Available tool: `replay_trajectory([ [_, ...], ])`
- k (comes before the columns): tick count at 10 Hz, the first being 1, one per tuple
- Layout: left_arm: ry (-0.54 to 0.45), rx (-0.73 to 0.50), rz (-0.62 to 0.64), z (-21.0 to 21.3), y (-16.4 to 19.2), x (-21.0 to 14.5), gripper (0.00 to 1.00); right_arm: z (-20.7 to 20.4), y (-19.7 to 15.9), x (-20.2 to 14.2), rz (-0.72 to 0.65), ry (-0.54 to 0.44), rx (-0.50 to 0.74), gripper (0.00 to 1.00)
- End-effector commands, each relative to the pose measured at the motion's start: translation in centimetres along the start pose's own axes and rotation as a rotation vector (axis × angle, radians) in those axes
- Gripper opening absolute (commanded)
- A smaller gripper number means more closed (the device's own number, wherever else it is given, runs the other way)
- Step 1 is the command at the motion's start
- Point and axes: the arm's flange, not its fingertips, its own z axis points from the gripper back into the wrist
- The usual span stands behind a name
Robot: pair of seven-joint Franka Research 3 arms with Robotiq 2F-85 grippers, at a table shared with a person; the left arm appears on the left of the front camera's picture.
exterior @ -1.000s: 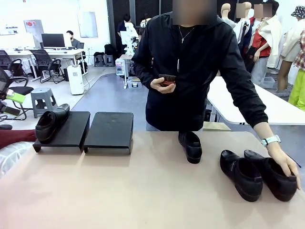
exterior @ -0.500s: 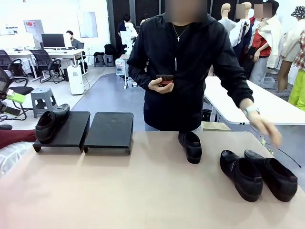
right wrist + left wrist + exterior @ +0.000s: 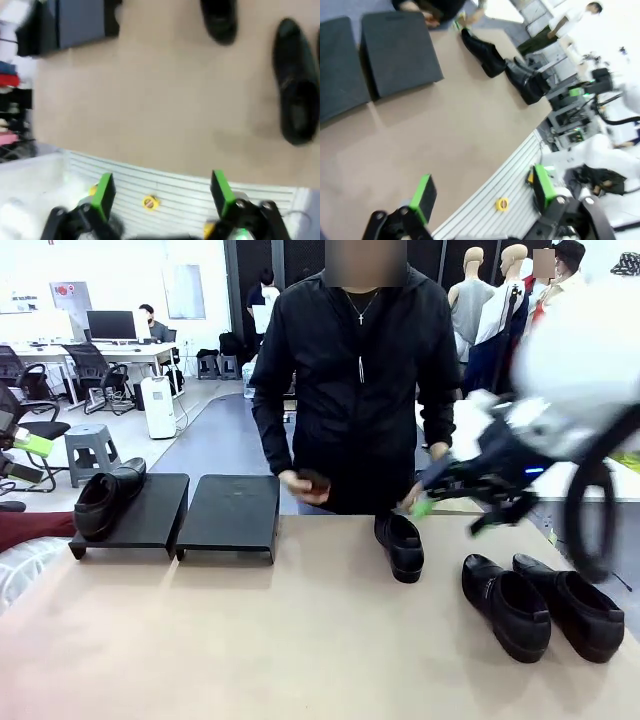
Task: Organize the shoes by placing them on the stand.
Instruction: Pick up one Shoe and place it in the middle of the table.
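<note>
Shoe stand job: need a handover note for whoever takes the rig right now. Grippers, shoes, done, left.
Left gripper: open, fingers hold nothing, raised over the near edge of the tan tabletop.
Right gripper: open, fingers hold nothing, above the tabletop on the shoes' side.
Stand: two flat matte-black sloped platforms side by side, far left. Left platform carries one glossy black leather dress shoe; right platform carries none.
On the tabletop: single shoe at centre; two more side by side at right, inner shoe and outer shoe.
Done: one shoe on the stand. Left: three.
</note>
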Motion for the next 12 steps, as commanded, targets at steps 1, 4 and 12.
replay_trajectory([
  [1,-0.001,-0.005,-0.014,0.2,0.0,-0.1,1.00,-3.4,0.8,7.1,-0.024,0.031,-0.095,1.00],
  [4,-0.001,-0.005,-0.014,0.2,0.0,-0.1,1.00,-3.4,1.4,2.6,0.018,0.021,-0.044,1.00],
  [12,-0.001,-0.005,-0.014,0.2,0.0,-0.1,1.00,-12.7,-0.1,22.7,0.006,0.203,-0.235,1.00],
])
